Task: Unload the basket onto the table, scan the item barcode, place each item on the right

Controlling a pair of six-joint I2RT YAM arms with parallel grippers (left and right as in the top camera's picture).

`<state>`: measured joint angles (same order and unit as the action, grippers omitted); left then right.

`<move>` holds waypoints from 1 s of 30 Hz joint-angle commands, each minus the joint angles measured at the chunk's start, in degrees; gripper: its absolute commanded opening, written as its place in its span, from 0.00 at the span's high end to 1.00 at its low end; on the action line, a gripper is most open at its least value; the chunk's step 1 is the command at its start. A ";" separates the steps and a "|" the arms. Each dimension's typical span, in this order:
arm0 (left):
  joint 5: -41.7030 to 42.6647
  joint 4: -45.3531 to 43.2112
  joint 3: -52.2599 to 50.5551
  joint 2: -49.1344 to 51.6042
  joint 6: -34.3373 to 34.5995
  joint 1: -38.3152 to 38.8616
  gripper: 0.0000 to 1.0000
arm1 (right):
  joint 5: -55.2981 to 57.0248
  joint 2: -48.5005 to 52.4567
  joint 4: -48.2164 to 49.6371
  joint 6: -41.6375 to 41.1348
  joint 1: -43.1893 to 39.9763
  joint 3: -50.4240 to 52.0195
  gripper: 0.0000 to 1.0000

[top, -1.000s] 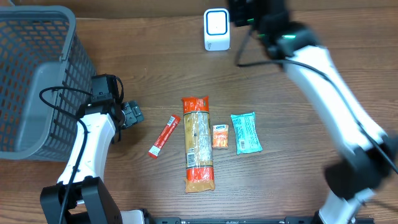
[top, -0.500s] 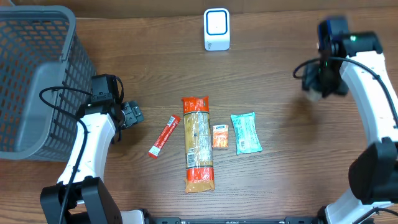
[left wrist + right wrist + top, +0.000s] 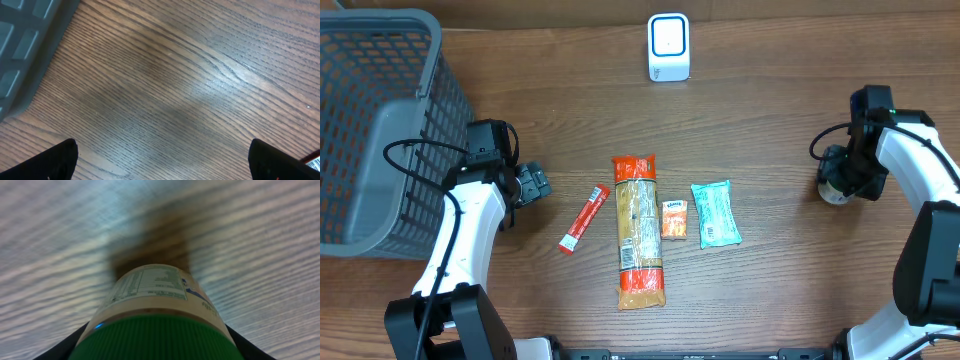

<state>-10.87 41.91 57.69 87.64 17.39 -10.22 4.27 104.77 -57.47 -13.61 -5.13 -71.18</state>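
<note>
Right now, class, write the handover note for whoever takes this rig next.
Left gripper: open, empty, idle beside the basket.
Right gripper: letting go of the green-capped bottle, low on the right.
Done: a second ago it was at the scanner, so that scan looks done.
To do: scan the pasta bag, red stick, orange packet and teal packet, lying in a row.

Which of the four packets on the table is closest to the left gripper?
The thin red stick packet, leftmost in the row; the long bag, small orange packet and teal pouch lie farther right.
</note>
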 commanded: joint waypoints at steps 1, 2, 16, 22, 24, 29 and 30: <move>0.39 -0.20 1.07 -0.22 -0.50 0.17 0.00 | -0.81 -1.60 0.50 -0.09 0.07 -0.44 0.00; 0.39 -0.20 1.07 -0.22 -0.50 0.17 0.00 | -1.25 -1.60 0.00 -0.09 0.07 -0.94 0.00; 0.39 -0.20 1.07 -0.22 -0.50 0.17 0.00 | -16.44 -9.86 -15.65 9.55 2.89 -20.98 0.00; 0.39 -0.17 1.07 -0.22 -0.50 0.15 0.00 | -25.16 -10.36 -17.42 12.61 8.31 -19.69 0.00; 0.39 -0.20 1.07 -0.22 -0.50 0.17 0.00 | -25.55 -10.36 -17.00 12.57 10.47 -18.27 0.09; 0.39 -0.20 1.07 -0.22 -0.50 0.15 0.00 | -23.23 -10.36 -11.65 11.41 17.25 -11.98 0.51; 0.39 -0.20 1.07 -0.22 -0.50 0.15 0.00 | -22.03 -10.36 -9.38 11.23 18.67 -9.99 0.59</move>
<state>-10.90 41.89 57.71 87.66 17.39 -10.22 -18.85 94.15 -69.65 -1.93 10.17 -85.12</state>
